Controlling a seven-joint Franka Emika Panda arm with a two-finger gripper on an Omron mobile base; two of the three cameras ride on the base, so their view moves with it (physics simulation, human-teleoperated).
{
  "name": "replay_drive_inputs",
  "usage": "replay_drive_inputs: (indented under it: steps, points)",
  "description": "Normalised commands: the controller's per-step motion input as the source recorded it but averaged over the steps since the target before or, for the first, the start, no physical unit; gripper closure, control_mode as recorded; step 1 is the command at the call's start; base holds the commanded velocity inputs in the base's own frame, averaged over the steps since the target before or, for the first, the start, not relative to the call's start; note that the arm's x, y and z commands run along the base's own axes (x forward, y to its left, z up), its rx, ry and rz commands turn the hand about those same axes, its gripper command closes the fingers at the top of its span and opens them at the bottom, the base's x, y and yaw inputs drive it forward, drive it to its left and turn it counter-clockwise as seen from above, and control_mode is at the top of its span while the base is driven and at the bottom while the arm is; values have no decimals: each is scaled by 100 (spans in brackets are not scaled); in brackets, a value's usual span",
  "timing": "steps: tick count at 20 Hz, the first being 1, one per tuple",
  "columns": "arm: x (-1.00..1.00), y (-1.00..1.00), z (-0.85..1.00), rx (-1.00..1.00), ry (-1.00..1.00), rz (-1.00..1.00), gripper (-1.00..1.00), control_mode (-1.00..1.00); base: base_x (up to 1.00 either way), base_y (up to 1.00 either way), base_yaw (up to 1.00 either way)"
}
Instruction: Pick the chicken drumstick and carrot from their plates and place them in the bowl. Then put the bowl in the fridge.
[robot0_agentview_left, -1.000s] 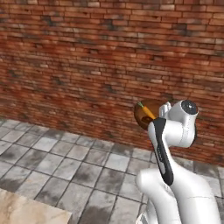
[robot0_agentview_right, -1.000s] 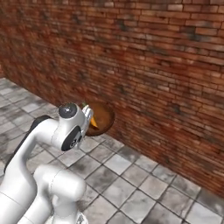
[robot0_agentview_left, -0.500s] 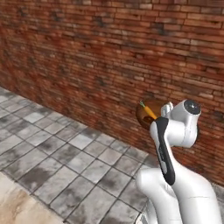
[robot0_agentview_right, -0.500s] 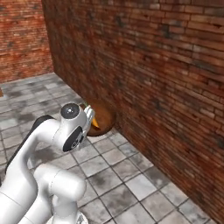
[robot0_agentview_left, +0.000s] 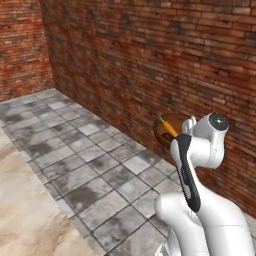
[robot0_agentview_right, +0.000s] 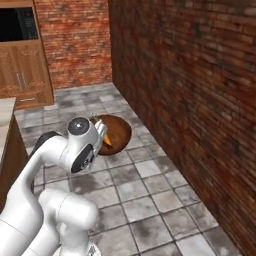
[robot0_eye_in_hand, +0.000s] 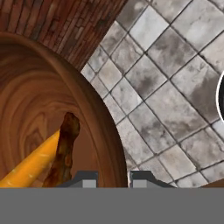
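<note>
While the arm holds it up:
Bowl: left of hand view, carrot and drumstick inside.
Gripper: clamped on bowl rim, bottom centre.

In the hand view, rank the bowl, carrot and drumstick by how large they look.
1. The bowl, by far the largest.
2. and 3. The carrot and the chicken drumstick look alike; the frame's edge cuts off both, so no ranking.
</note>
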Motion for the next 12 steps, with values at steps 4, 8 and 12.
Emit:
replay_drive_inputs:
  steps: [4,8,12]
  points:
    - [0,0,0,0,0,0,100,100,94,22,13]
    - [0,0,0,0,0,0,100,100,94,20,11]
    - [0,0,0,0,0,0,100,100,94,18,13]
